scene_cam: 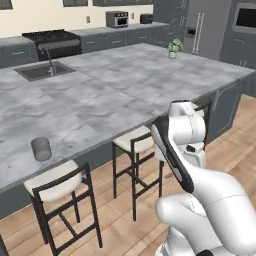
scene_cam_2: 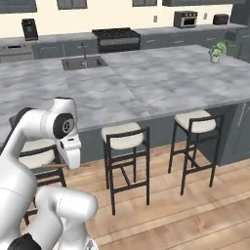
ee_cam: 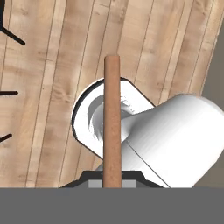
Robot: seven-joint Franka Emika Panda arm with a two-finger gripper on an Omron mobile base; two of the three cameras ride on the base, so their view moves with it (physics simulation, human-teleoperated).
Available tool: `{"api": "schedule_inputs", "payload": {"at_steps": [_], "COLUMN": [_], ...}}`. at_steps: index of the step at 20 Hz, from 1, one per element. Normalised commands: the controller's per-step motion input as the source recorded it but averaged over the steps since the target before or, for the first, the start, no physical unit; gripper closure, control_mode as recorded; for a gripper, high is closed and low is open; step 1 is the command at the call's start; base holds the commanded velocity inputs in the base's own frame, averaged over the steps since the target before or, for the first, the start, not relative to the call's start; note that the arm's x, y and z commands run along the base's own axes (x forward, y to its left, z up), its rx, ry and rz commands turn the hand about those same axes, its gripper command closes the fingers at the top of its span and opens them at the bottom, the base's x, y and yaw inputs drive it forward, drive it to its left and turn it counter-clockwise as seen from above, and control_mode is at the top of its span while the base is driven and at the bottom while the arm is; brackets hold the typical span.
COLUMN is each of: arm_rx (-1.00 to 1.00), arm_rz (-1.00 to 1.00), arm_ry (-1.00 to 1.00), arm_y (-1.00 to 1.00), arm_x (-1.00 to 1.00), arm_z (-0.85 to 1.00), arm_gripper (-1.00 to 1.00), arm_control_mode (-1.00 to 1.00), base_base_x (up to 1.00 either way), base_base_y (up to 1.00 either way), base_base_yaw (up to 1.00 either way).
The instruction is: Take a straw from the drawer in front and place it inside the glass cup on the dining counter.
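In the hand view the brownish-orange straw [ee_cam: 112, 118] runs straight up from my gripper [ee_cam: 112, 183], which is shut on its lower end; wooden floor lies beneath it. The glass cup [scene_cam: 41, 148], a small greyish tumbler, stands upright near the front left edge of the dining counter [scene_cam: 125, 95], above the left stool. My arm is folded low in front of the counter, and the hand [scene_cam_2: 72, 151] hangs below the counter edge, right of the cup. The drawer is out of view.
Black stools with pale seats [scene_cam: 52, 182] [scene_cam: 135, 141] [scene_cam_2: 123, 135] [scene_cam_2: 195, 121] line the counter's near side. A sink [scene_cam: 42, 70] is set in the far part of the counter [scene_cam_2: 161, 78], and a small potted plant [scene_cam: 174, 48] stands at its far right. Wooden floor [scene_cam_2: 185, 215] spreads below.
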Motion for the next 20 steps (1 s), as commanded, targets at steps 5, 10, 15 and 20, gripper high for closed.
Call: {"api": "schedule_inputs", "payload": {"at_steps": [5,10,15,20], "arm_rx": [0.0,0.0,0.0,0.0], "arm_rz": [0.0,0.0,0.0,0.0], "arm_ry": [0.0,0.0,0.0,0.0], "arm_y": [0.0,0.0,0.0,0.0], "arm_x": [0.0,0.0,0.0,0.0], "arm_z": [0.0,0.0,0.0,0.0], "arm_gripper": [1.0,1.0,1.0,1.0], "arm_control_mode": [1.0,1.0,1.0,1.0], "base_base_x": [0.62,0.45,0.57,0.43], "base_base_y": [0.05,0.33,0.02,-0.04], "base_base_yaw": [0.33,0.2,0.51,0.63]}}
